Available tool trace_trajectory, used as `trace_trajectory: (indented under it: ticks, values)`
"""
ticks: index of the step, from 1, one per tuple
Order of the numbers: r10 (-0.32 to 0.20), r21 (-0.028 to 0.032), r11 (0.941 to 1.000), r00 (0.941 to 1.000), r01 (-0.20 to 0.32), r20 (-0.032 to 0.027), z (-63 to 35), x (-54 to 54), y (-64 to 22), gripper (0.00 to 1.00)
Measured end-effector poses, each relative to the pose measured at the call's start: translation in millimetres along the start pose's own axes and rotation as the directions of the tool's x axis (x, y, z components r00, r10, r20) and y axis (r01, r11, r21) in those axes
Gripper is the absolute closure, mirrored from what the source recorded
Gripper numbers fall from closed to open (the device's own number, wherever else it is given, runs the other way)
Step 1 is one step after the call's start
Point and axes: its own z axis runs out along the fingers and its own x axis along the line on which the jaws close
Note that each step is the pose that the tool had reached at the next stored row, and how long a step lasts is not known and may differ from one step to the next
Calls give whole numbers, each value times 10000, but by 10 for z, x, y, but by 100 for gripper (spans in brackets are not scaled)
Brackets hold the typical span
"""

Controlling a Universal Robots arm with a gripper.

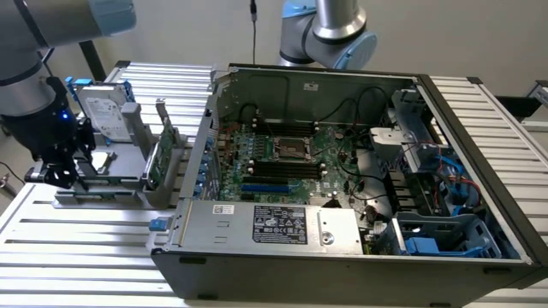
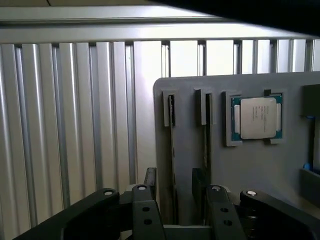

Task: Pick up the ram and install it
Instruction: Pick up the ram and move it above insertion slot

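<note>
The risk we see is one finger, with little room between the two sticks, catching the neighbouring stick (image 2: 206, 145) or tilting the ram (image 2: 172, 150) in its slot if the gripper (image 2: 174, 182) closes off-centre. The fingers (image 2: 150, 177) stand apart (nothing held). The ram stands edge-on between them in the grey holder (image 2: 250, 170), touching neither.

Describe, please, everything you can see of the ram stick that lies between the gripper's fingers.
The ram is seen edge-on: a long, thin, dark strip with a greenish tinge, standing on its long edge in a narrow slot of the grey holder. A raised grey block caps the end away from the gripper. A second stick stands parallel beside it. The open gripper straddles it, a finger on either side, apparently not touching.
</note>
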Motion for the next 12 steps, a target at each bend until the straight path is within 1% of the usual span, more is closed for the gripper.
trace_trajectory:
  ticks: [8, 12]
  values:
    - [-3, 7, 10000, 10000, 3, 18, 144, -3, 0, 58]
    - [-34, 26, 10000, 10000, 34, 35, 218, -23, 6, 58]
